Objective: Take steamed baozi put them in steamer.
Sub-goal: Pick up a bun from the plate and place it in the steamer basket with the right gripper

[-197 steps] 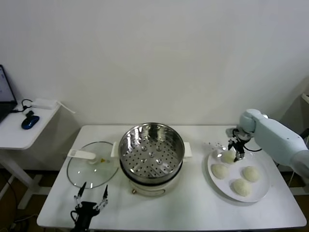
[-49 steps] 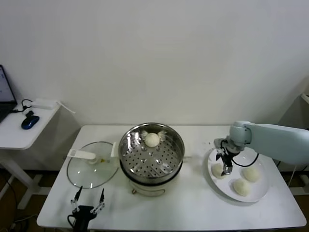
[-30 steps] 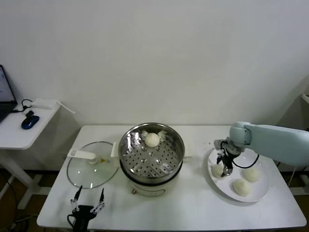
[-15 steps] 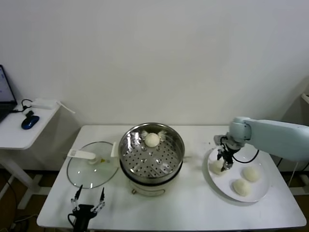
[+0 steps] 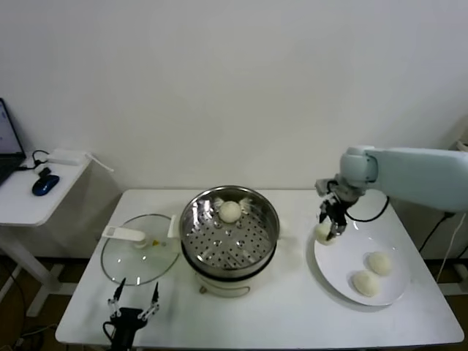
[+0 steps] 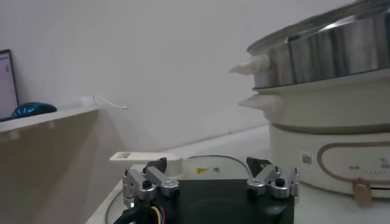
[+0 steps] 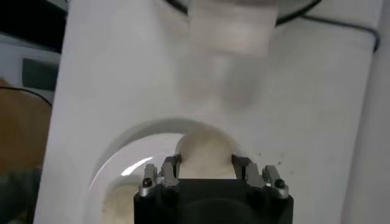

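Note:
The steel steamer [image 5: 229, 232] stands mid-table with one cream baozi [image 5: 230, 211] at the back of its perforated floor. My right gripper [image 5: 325, 225] is shut on a second baozi [image 5: 322, 232] and holds it lifted over the left rim of the white plate [image 5: 342, 272]. In the right wrist view the bun [image 7: 206, 154] sits between the fingers. Two more baozi [image 5: 379, 262] [image 5: 365, 282] lie on the plate. My left gripper [image 5: 134, 304] is open and empty at the table's front left edge, near the lid; it also shows in the left wrist view [image 6: 210, 182].
A flat glass lid [image 5: 139, 257] with a white handle lies left of the steamer. A side table with a blue mouse [image 5: 45, 184] stands at the far left. The steamer's wall rises beside the left gripper in the left wrist view [image 6: 329, 97].
My right gripper has closed on a baozi and lifted it off the plate, moving up and left toward the steamer. Earlier, one baozi went from the plate into the steamer.

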You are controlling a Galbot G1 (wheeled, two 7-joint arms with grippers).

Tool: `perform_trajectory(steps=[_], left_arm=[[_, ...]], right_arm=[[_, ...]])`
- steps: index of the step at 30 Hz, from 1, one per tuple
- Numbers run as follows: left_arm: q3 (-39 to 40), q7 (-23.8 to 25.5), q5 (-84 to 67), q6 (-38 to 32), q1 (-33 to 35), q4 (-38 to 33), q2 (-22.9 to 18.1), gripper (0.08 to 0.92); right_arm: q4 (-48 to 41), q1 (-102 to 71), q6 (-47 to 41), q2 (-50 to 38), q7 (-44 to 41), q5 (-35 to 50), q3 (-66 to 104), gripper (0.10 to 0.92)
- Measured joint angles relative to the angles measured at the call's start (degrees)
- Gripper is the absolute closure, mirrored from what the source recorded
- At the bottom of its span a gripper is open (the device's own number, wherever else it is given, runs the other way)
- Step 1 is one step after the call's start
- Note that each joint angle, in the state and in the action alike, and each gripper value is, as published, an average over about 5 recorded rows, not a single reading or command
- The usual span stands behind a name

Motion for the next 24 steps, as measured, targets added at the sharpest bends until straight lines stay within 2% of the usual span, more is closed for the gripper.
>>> perform_trajectory(steps=[13, 24], left_arm=[[0.88, 0.22, 0.0, 0.6, 0.12, -0.89, 0.72, 0.177], [1.01, 1.14, 0.09, 1.09, 0.65, -1.61, 1.26, 0.177]], right_arm=[[1.26, 11.98, -2.54, 12.16, -1.79, 15.06, 1.31, 0.431], [-3.84, 8.04, -7.67, 24.97, 1.5, 19.95, 7.87, 0.431]])
